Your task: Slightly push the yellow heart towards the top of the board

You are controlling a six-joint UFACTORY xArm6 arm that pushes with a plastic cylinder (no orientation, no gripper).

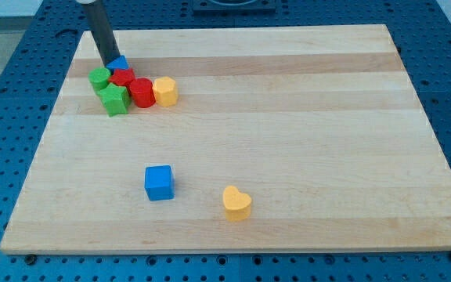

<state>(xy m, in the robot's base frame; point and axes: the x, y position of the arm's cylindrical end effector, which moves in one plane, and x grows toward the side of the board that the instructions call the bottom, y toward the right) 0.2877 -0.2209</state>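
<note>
the rod has no hand, just my tip [112, 64] amid the cluster; the yellow heart [237, 203] sits far below-right on the desk [288, 94]. crossing risks clipping the blue cube [159, 182].

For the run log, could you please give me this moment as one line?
my tip: top-left, beside blue block | yellow heart: bottom centre, untouched | blue cube: left of heart
</note>
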